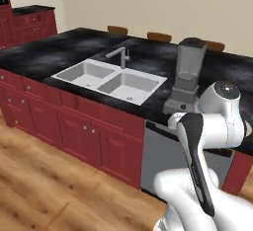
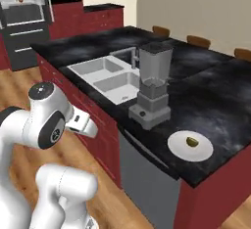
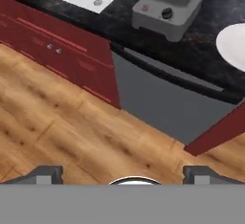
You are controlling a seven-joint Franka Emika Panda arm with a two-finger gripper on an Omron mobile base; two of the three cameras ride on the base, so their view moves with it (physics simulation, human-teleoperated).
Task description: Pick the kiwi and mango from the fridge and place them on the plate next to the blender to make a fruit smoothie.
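While the kiwi (image 2: 192, 142), small, green and darker underneath, is seen lying on the white plate (image 2: 177, 147) just beside the blender (image 2: 151, 88), the gripper (image 3: 122, 174) is held spread and empty, pointed down at the wooden floor (image 3: 72, 132) before the blender's counter (image 2: 215, 110).

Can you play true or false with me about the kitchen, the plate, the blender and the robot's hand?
1. A green kiwi lies on the white plate. True.
2. The mango is on the plate too. False: the kiwi is the plate's one fruit.
3. The blender stands between the sink and the plate. True.
4. The gripper is squeezing a fruit. False: it is open, with nothing between its fingertips.
5. The blender sits inside the sink. False: it stands on the black counter, beside the sink.
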